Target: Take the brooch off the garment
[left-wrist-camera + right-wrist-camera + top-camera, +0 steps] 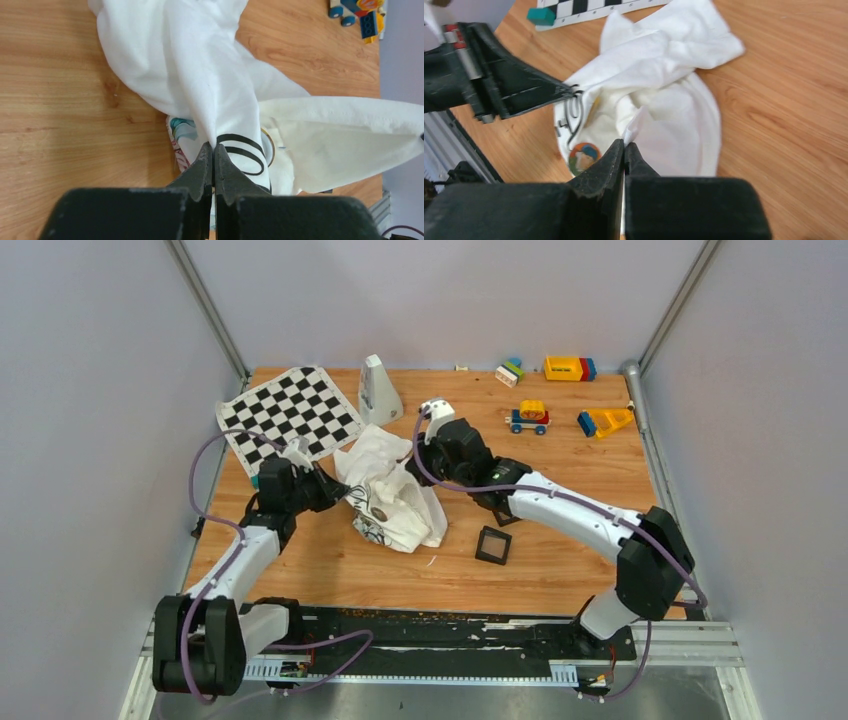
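Observation:
The white garment (395, 495) lies crumpled mid-table, with black script (245, 150) on it. My left gripper (345, 496) comes in from the left and is shut on a raised fold beside the script (214, 146). My right gripper (420, 472) reaches in from the right and is shut on another fold of the cloth (625, 143). The brooch (584, 156) is a small round piece with a golden rim and a coloured face. It sits on the cloth just left of my right fingertips. In the left wrist view only the arc of the brooch rim (270, 146) shows past a fold.
A chequered mat (290, 415) lies at the back left with a teal piece (541, 15) at its edge. A white cone-like object (378, 390) stands behind the garment. A black square frame (493, 545) lies right of it. Toy vehicles and bricks (528, 417) sit at the back right.

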You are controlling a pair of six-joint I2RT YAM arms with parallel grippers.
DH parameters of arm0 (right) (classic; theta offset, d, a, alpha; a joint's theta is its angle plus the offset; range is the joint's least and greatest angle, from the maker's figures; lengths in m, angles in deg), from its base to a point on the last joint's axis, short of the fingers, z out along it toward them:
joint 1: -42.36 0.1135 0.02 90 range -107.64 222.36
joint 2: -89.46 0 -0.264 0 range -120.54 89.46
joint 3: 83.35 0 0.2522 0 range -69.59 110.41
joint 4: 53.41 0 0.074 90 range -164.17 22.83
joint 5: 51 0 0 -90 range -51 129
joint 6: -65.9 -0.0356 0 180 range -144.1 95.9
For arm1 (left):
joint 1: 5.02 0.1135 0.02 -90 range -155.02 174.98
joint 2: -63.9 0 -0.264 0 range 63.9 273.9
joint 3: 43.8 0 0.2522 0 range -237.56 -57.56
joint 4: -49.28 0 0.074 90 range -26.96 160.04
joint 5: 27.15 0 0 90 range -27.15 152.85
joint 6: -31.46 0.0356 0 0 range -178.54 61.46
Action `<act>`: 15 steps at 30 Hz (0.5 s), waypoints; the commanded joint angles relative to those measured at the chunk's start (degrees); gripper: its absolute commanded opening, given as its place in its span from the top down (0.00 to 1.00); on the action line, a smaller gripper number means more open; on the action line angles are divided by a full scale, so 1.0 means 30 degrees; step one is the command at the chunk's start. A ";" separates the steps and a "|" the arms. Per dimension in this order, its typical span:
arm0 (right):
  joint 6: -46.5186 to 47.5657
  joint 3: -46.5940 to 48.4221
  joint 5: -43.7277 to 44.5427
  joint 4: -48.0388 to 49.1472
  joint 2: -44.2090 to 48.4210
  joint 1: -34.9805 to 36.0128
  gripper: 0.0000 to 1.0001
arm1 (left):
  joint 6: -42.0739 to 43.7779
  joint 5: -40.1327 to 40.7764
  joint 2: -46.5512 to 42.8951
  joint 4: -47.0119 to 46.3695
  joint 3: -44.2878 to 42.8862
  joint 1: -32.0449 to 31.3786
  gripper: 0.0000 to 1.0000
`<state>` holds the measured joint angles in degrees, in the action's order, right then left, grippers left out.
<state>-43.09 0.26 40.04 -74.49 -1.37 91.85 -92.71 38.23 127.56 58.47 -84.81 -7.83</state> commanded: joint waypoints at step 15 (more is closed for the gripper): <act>-0.3406 0.4980 0.0218 -0.6309 0.6418 -0.8115 1.00 | 0.3111 0.8424 -0.5013 1.2788 -1.2162 0.0124 1.00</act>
<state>-52.38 6.29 42.42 -88.82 15.55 69.87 -87.03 55.56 113.11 88.37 -111.28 -7.88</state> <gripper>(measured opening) 0.015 0.009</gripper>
